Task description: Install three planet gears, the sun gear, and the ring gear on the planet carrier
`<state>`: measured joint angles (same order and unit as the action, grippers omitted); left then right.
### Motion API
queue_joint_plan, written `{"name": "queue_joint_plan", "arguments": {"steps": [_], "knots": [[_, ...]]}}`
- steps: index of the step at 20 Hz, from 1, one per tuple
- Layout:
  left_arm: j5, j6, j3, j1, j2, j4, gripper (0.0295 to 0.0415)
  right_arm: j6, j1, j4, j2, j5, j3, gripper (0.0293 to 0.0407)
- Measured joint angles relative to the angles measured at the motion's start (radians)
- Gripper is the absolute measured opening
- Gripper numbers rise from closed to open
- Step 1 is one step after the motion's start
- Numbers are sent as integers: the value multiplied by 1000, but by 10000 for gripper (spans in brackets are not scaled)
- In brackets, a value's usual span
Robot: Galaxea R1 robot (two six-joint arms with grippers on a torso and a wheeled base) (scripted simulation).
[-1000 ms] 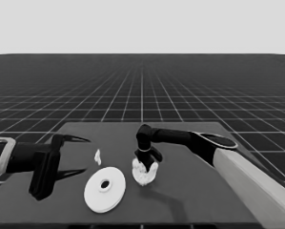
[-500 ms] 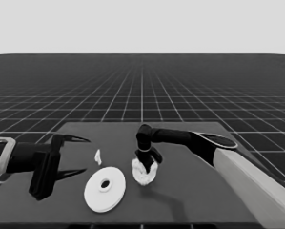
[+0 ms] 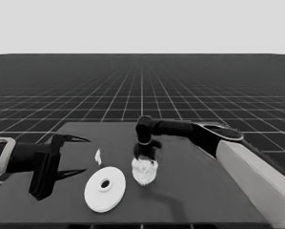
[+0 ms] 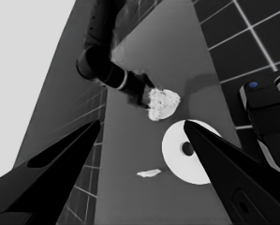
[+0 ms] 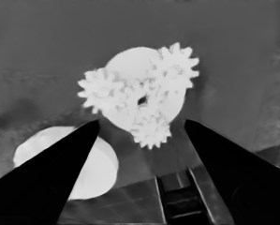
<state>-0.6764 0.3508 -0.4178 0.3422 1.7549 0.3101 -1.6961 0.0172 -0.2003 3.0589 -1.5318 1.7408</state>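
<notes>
The smaller round part lies mid-table with toothed gears on it. In the right wrist view three planet gears ring its surface, and no fourth gear sits at the centre. My right gripper hangs just above this stack, open, with nothing between its fingers. The larger round part lies flat to the left of the stack, apart from it. My left gripper waits open over the table's left end.
A thin white piece lies between the left gripper and the stack, behind the larger round part. The left wrist view shows the larger round part, the thin white piece and the gear stack under the right arm.
</notes>
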Motion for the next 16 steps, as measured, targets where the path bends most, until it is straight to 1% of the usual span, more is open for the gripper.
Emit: {"name": "queue_joint_plan", "arguments": {"steps": [1,3,8,9,10,11,12,13,16], "knots": [[0,0,0,0,0,0,385,148,-22,17,-2,-3,-8,388],[0,0,0,0,0,0,385,288,-41,35,-4,-4,-14,385],[0,0,0,0,0,0,385,358,-49,44,-5,-3,-15,385],[0,0,0,0,0,0,385,763,75,-176,-280,143,-474,404],[0,0,0,0,0,0,385,1017,195,-308,-699,229,-835,394],[0,0,0,0,0,0,385,1166,260,-386,-959,278,-1046,389],[0,0,0,0,0,0,385,1254,294,-431,-1105,308,-1173,386],[0,0,0,0,0,0,385,1306,313,-458,-1188,326,-1248,385],[0,0,0,0,0,0,385,1365,333,-489,-1278,346,-1333,385]]}}
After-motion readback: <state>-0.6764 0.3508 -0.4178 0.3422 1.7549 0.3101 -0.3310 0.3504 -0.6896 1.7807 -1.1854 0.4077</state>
